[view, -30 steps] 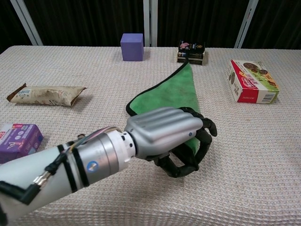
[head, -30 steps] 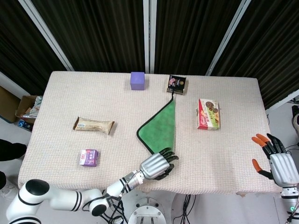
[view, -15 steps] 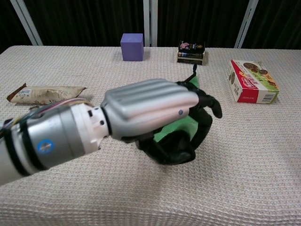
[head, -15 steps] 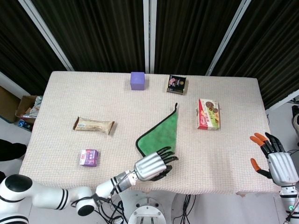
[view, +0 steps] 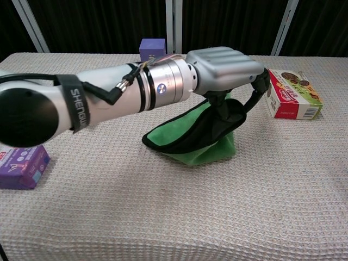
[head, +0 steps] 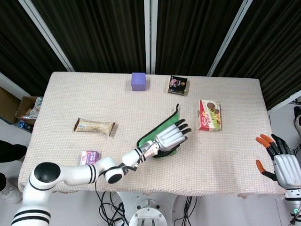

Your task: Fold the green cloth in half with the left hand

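Green cloth point(view: 209, 149) lifted w/ black edge drooping, gripped by left hand point(head: 171, 137) fingers point(view: 255, 92); right hand point(head: 282, 162) fingers spread, empty.

**Chest view: cloth lifted at one edge**

The left robot hand point(view: 231, 70) gripped the green cloth point(view: 204, 142), raising its black-trimmed edge off the desk point(view: 217, 217). A red box point(view: 291, 93) lay near; a purple packet point(view: 22, 166) sat well apart.

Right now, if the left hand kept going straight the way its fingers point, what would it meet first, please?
Probably the red box: the left hand, holding the cloth, points up-right toward it, though depth is unclear.
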`<state>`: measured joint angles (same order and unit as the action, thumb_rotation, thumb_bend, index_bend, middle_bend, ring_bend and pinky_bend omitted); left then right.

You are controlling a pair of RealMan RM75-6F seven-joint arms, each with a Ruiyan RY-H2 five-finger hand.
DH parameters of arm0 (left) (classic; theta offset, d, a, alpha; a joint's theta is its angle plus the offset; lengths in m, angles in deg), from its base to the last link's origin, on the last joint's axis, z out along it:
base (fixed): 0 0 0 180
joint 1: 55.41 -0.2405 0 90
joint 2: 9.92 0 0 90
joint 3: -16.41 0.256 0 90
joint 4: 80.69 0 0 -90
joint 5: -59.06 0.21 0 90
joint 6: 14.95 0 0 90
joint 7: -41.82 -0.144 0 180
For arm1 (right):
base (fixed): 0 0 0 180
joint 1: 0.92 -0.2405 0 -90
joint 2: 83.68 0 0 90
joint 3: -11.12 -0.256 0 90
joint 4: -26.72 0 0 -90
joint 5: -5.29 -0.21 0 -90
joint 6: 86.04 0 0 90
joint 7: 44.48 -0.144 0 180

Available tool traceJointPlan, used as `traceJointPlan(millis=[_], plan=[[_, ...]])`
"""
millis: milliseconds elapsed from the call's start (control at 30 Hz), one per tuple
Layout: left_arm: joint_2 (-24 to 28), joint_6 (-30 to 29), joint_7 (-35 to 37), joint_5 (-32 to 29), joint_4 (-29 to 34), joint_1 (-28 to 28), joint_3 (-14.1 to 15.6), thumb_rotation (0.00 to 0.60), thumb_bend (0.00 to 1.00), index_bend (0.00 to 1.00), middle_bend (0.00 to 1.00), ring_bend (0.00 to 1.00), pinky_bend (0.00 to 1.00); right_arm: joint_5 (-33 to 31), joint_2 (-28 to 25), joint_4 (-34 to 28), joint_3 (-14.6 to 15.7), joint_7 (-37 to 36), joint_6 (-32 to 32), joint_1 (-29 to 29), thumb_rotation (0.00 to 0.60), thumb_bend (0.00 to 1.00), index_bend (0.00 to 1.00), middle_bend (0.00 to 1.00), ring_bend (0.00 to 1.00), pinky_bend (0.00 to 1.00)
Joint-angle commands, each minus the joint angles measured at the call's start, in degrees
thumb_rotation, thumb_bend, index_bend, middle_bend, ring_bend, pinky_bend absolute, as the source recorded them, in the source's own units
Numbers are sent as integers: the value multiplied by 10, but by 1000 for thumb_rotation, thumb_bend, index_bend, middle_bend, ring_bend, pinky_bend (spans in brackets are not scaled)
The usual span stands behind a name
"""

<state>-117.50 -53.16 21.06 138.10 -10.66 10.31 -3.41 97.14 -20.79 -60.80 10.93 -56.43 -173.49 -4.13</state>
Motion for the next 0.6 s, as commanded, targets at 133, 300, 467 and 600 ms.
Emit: traceJointPlan(millis=[133, 300, 467, 600], plan=[[-40, 43, 56, -45, -111, 66, -37, 600, 479, 575, 186, 131, 98, -5, -5, -8, -3, 7, 3, -1, 600, 303, 189, 124, 0, 94], [-58, 53, 127, -78, -155, 87, -64, 600, 476, 557, 186, 131, 98, -12, -10, -16, -5, 15, 7, -1, 600, 302, 189, 124, 0, 94], [-72, 48, 196, -88, -185, 100, -76, 600, 475, 555, 186, 131, 98, -16, -13, -24, -8, 23, 10, -2, 600, 303, 189, 125, 0, 94], [-87, 51, 244, -99, -206, 109, -85, 600, 469, 553, 185, 131, 98, -16, -15, -29, -9, 29, 12, -3, 600, 303, 189, 124, 0, 94]])
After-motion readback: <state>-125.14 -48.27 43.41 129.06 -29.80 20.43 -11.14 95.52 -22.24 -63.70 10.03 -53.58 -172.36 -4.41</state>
